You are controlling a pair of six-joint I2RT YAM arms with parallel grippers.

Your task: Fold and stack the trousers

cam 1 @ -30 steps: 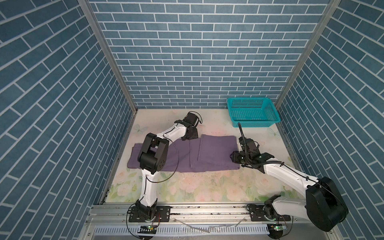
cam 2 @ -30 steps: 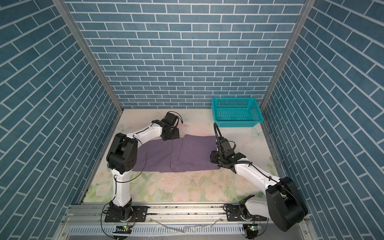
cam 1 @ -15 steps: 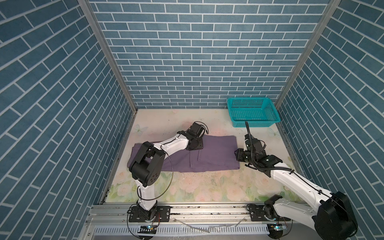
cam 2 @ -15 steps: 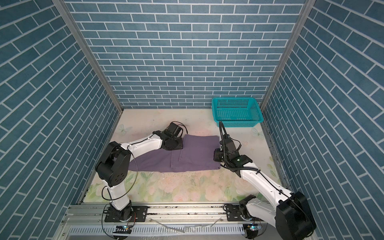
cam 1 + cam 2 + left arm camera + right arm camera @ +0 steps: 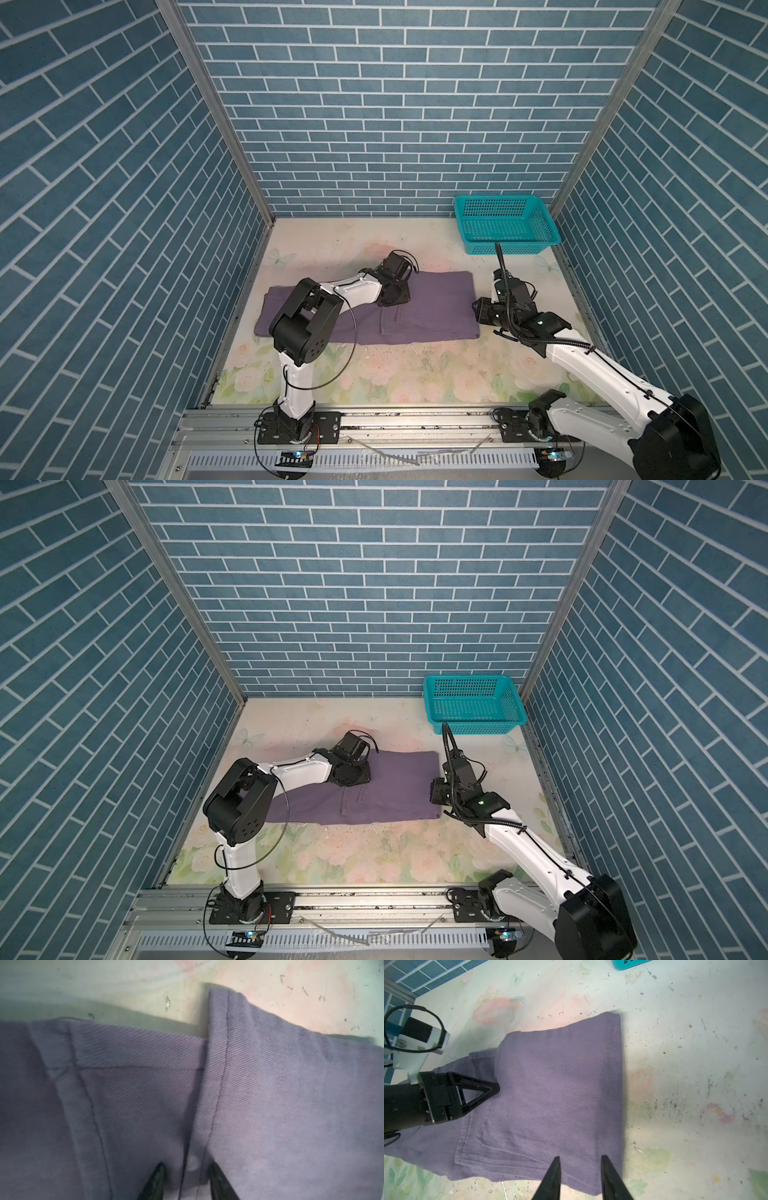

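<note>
Left wrist view is filling with the trousers [image 5: 291,1105], the stitched hem of the folded-over flap running down between the tips of the left gripper [image 5: 188,1178]. In both top views the trousers [image 5: 436,307] are lying flat as a long band across the middle of the table [image 5: 415,374]. Their right-hand part is already doubled over, well apart from the teal basket [image 5: 511,248] in the far right corner.

The cloth itself is not shifting. Over the last second the left gripper has been sliding from the far edge onto that hem, its claw narrowing. The tips are now standing a little apart, pressing the cloth astride the hem, and I cannot tell whether any is pinched yet. The right gripper [image 5: 579,1169] is hanging over the right-hand fold edge after a small retreat, its claw slightly apart with nothing between.

To my eye the first fold is sitting settled, and the left arm is starting to take hold for the next one.
</note>
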